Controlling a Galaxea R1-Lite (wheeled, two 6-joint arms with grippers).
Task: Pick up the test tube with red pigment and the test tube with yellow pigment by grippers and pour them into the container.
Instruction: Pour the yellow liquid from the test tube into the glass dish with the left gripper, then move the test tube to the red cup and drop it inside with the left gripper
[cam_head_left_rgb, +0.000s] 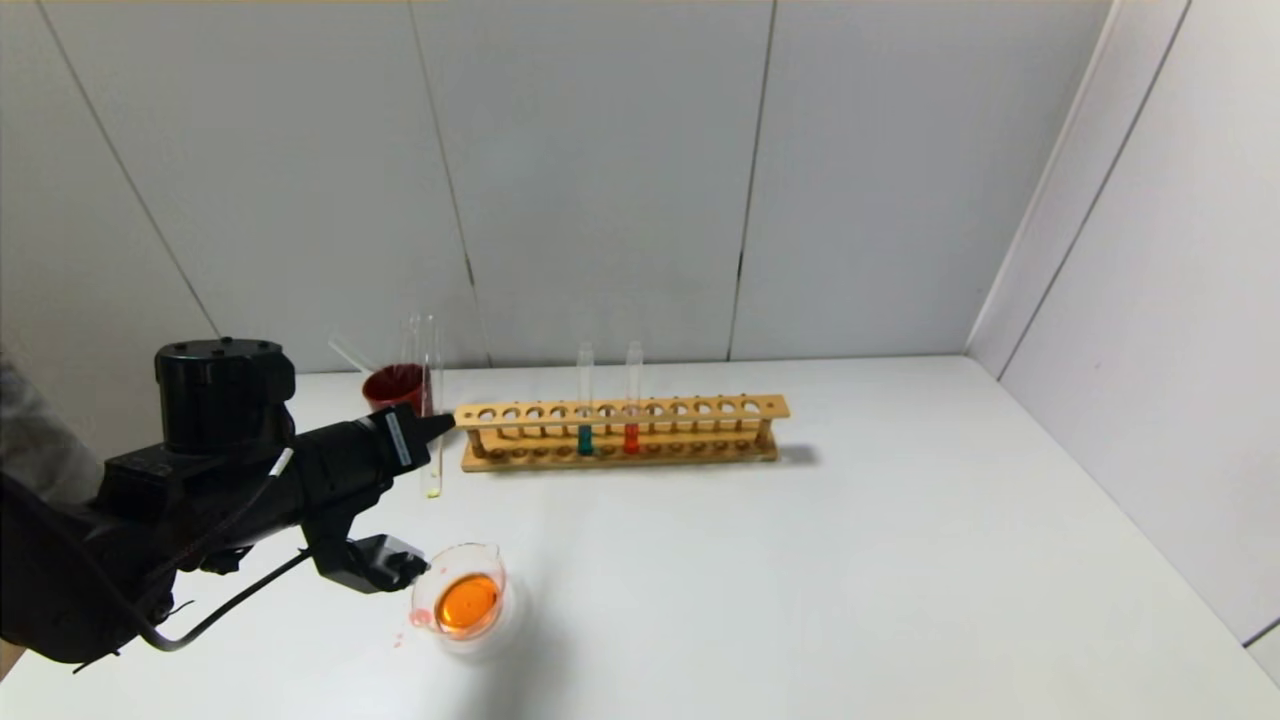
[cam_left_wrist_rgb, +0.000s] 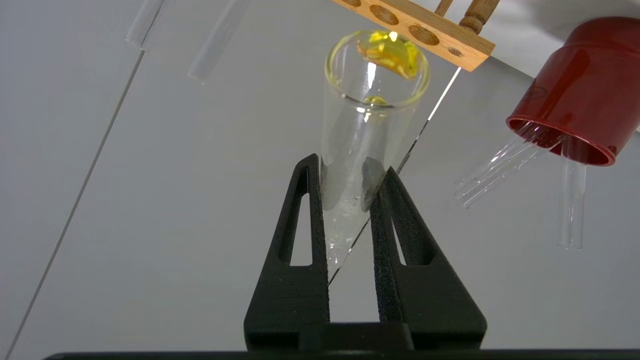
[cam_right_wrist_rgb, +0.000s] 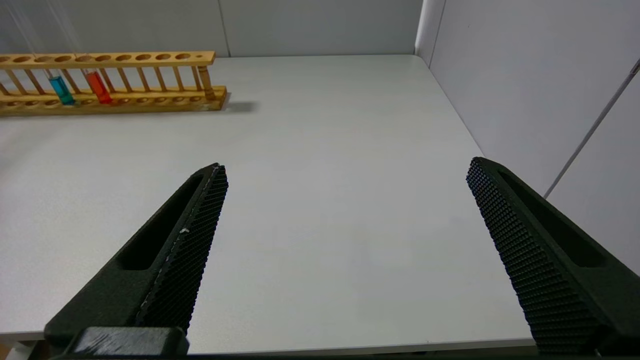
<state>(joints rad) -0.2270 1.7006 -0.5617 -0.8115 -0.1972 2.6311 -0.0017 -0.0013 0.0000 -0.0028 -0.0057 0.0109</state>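
Note:
My left gripper is shut on the test tube with yellow pigment. The tube hangs upright just off the rack's left end, beyond the container, with only a little yellow at its bottom. The container, a low glass beaker, stands on the table near the left gripper and holds orange liquid. The test tube with red pigment stands in the wooden rack. My right gripper hovers open and empty over the table's near right edge; it is out of the head view.
A tube of teal liquid stands beside the red one. A dark red cup holding clear glass tubes stands behind the left gripper. Pink drops lie beside the beaker. Walls close the back and right.

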